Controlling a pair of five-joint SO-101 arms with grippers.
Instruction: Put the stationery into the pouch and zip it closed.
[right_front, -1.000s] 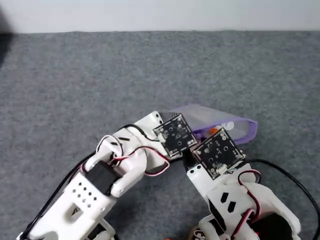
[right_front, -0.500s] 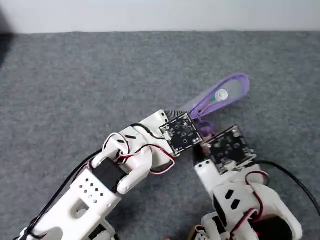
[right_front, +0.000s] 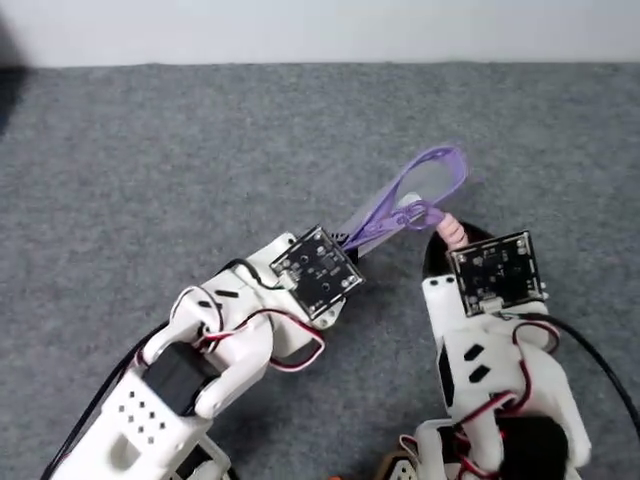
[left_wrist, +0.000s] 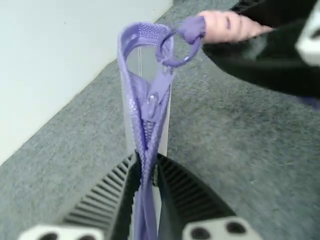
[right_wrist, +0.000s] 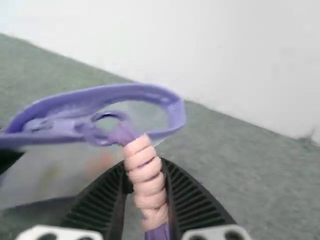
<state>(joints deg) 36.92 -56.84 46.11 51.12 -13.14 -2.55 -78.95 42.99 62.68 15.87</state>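
While left hand (left_wrist: 145, 172) pinches pouch (left_wrist: 148, 100), carpet (right_front: 200, 150) around

Grey, carpet-textured tabletop (right_front: 150, 150), white wall (right_front: 320, 30) along far edge

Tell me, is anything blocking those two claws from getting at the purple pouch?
Nothing visible is. The left gripper is shut on the zipper edge of the pouch. The right gripper is shut on the pink coiled cord, which is attached to the zipper's ring.
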